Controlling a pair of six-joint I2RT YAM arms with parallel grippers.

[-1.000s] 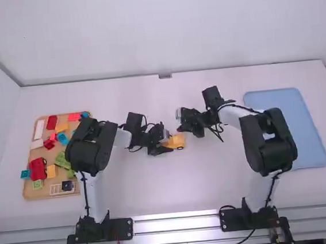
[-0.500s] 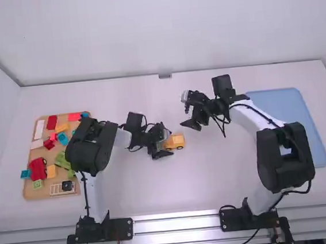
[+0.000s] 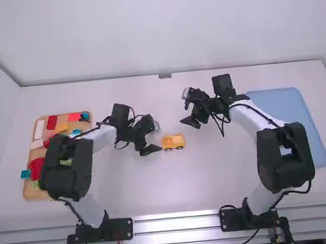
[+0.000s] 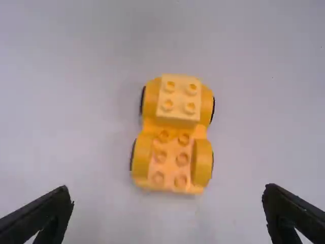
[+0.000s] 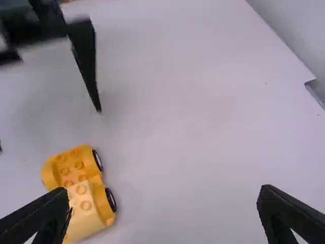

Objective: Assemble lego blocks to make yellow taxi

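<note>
The yellow car (image 3: 173, 142) sits on its wheels near the middle of the worktop (image 3: 215, 180), between my two pincers: a low body with black tyres under rounded yellow fenders, a paler raised block with four studs at one end, and a lower studded deck at the other. I've nothing gripped; my left pincer (image 3: 155, 138) is spread wide just beside the car, and my right pincer (image 3: 186, 109) is also parted, a little farther off toward the worktop's far edge. In my right wrist view, one of my own fingers covers a bit of the car, and the left pincer is blurred and cut off at the border. Near the worktop's left edge lies a wooden tray (image 3: 36, 193), partly hidden by my left arm (image 3: 69, 165); I can make out a white block (image 3: 39, 130), red blocks (image 3: 51, 122) and a teal block (image 3: 26, 174) at its left edge, but other pieces are too small or covered to tell. By the right edge is a blue tray (image 3: 301, 120), partly behind my right arm (image 3: 279, 157).
</note>
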